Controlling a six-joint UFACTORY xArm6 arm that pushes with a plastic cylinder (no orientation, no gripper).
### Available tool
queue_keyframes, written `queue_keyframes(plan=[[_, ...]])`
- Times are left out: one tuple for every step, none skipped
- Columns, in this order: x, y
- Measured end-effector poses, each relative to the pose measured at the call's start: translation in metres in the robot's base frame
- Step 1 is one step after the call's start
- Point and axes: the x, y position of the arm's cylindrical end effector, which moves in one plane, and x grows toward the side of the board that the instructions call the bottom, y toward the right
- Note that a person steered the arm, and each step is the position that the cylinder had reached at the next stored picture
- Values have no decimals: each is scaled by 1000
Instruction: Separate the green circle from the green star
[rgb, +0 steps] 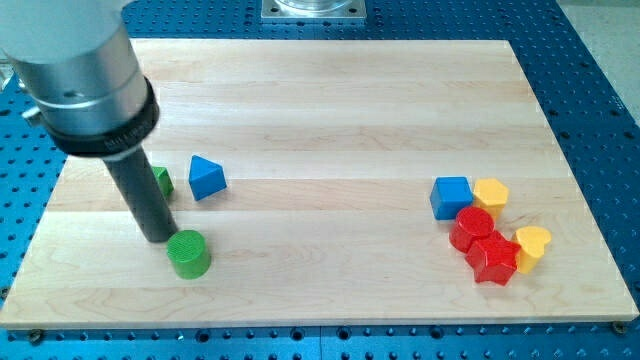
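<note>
The pale wooden board (330, 100) is seen on a blue perforated table (600, 90). The dark rod is placed near the board's left edge, and my tip (160, 240) is set just beside the green circle block (188, 254), at its upper left; whether it touches cannot be told. No jaws exist on this tool, so nothing is clamped. The green star block (162, 181) is mostly hidden behind the rod, near the blue triangular block (206, 178).

The separating step is judged to be in hand. A push toward the view's right along the bottom edge is called for. Wide open room is offered there, but the bottom edge is near.

At the right edge are clustered a blue square block (451, 196), two red blocks (482, 245) and two yellow blocks (510, 215).
</note>
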Motion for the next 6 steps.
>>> queue_keyframes(plan=[[19,45],[10,64],[-3,0],[49,-32],[76,-23],[76,-7]])
